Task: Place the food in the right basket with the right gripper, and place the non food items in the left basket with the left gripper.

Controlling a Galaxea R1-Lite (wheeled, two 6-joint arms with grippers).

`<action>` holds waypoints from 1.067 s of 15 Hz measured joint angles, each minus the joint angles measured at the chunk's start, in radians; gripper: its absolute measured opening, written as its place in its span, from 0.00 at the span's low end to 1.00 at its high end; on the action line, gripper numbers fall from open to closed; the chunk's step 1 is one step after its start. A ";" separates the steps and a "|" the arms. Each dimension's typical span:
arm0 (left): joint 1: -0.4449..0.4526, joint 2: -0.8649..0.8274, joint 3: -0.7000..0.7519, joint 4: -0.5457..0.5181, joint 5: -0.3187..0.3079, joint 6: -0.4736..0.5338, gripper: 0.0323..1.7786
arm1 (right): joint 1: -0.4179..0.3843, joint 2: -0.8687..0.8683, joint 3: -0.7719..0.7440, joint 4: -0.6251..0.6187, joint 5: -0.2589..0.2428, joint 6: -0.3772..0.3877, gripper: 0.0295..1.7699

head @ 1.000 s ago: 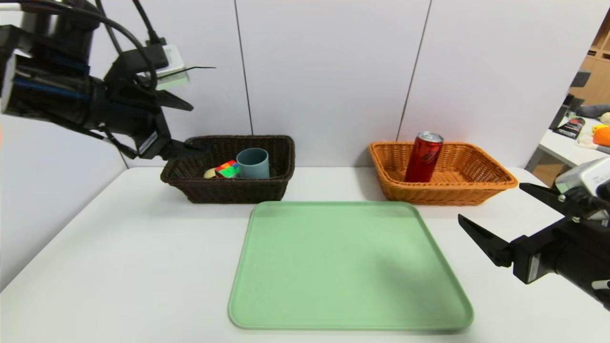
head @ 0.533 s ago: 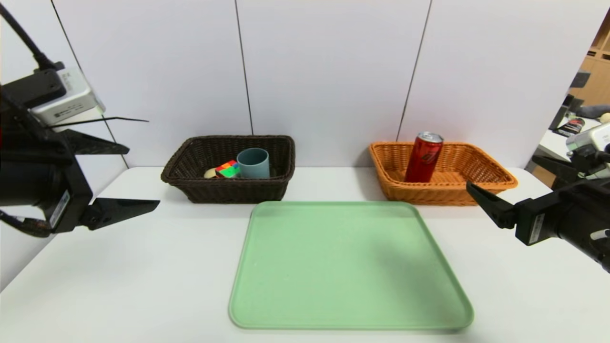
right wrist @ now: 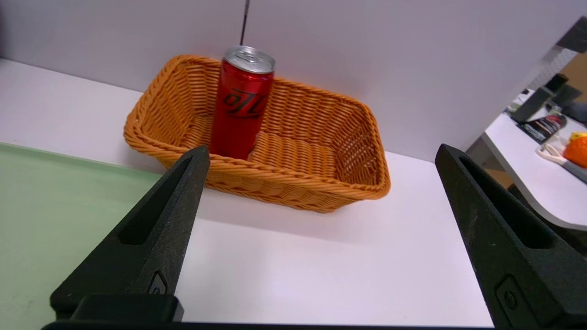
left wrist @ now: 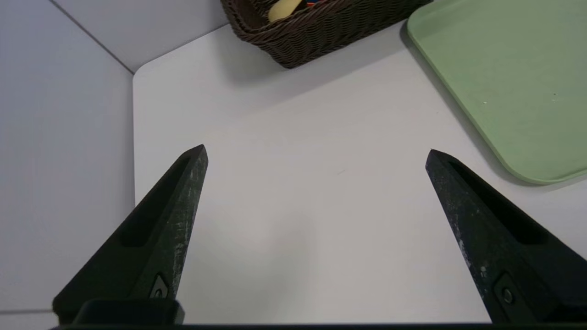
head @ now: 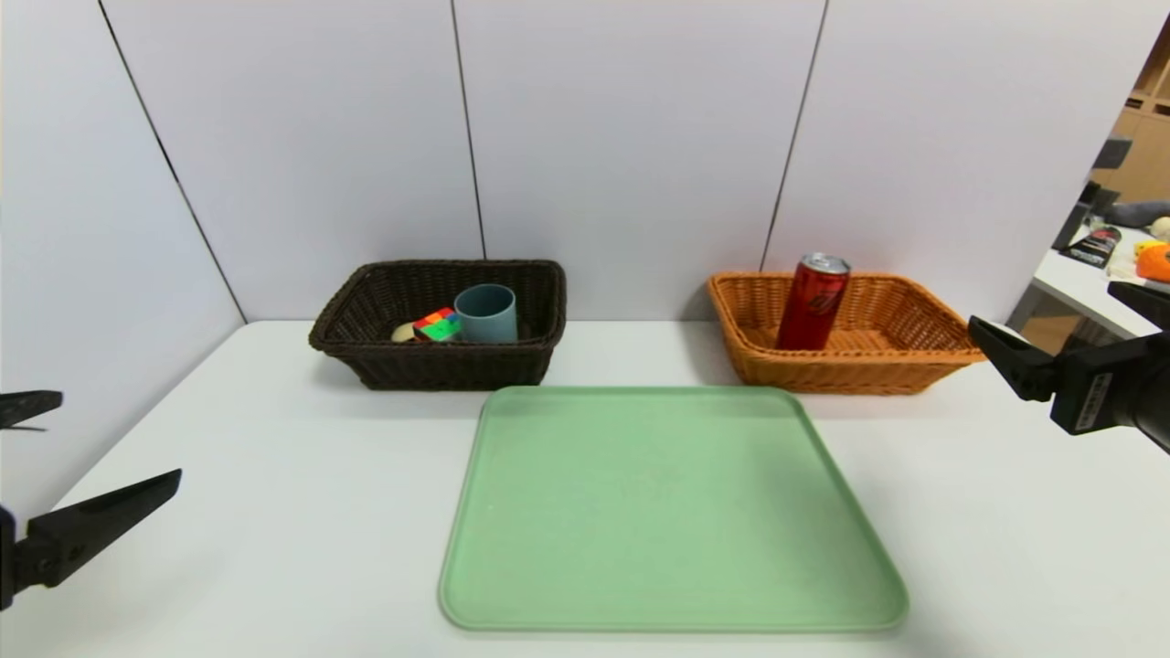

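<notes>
The red can stands upright inside the orange-tan right basket, seen also in the right wrist view as can and basket. The dark brown left basket holds the puzzle cube, the blue-grey cup and the spoon's yellow bowl. My left gripper hangs open and empty over the table's front left corner. My right gripper is open and empty beside the orange basket's right end.
A light green tray lies flat in the middle of the white table, in front of both baskets. Grey wall panels stand behind and to the left. Another table with clutter stands past the right edge.
My left arm pulled back from above the brown basket and moved level to the front left edge of view. My right gripper drew away to the right and farther back.
</notes>
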 joint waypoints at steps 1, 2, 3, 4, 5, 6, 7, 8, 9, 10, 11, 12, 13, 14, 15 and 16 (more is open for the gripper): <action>0.024 -0.056 0.036 -0.003 0.000 -0.034 0.95 | -0.004 -0.013 0.002 0.001 -0.024 -0.003 0.96; 0.043 -0.115 0.069 -0.005 -0.001 -0.077 0.95 | -0.007 -0.028 0.003 0.003 -0.058 -0.006 0.96; 0.054 -0.165 0.095 -0.003 -0.001 -0.114 0.95 | -0.012 -0.046 0.003 0.005 -0.088 -0.009 0.96; 0.062 -0.212 0.114 0.010 -0.001 -0.137 0.95 | -0.026 -0.064 0.003 0.020 -0.098 -0.014 0.96; 0.065 -0.260 0.132 0.043 -0.002 -0.145 0.95 | -0.047 -0.090 0.003 0.044 -0.101 -0.019 0.96; 0.066 -0.303 0.143 0.077 -0.002 -0.149 0.95 | -0.069 -0.122 0.004 0.080 -0.104 -0.022 0.96; 0.065 -0.340 0.153 0.108 -0.003 -0.151 0.95 | -0.089 -0.162 0.006 0.122 -0.106 -0.023 0.96; 0.059 -0.375 0.164 0.125 -0.003 -0.152 0.95 | -0.106 -0.203 0.009 0.165 -0.112 -0.024 0.96; 0.049 -0.403 0.174 0.128 -0.004 -0.153 0.95 | -0.123 -0.246 0.014 0.210 -0.119 -0.024 0.96; 0.043 -0.428 0.184 0.129 -0.005 -0.153 0.95 | -0.145 -0.294 0.023 0.254 -0.123 -0.024 0.96; 0.038 -0.451 0.194 0.129 -0.007 -0.153 0.95 | -0.169 -0.340 0.038 0.283 -0.122 -0.023 0.96; 0.037 -0.469 0.200 0.129 -0.014 -0.154 0.95 | -0.187 -0.385 0.060 0.301 -0.121 -0.024 0.96; 0.036 -0.488 0.204 0.130 -0.021 -0.154 0.95 | -0.201 -0.432 0.086 0.317 -0.120 -0.026 0.96; 0.035 -0.510 0.208 0.133 -0.029 -0.154 0.95 | -0.213 -0.474 0.106 0.339 -0.118 -0.026 0.96; 0.033 -0.532 0.213 0.146 -0.040 -0.154 0.95 | -0.221 -0.514 0.118 0.364 -0.116 -0.026 0.96; 0.033 -0.554 0.216 0.166 -0.050 -0.154 0.95 | -0.229 -0.553 0.127 0.396 -0.115 -0.026 0.96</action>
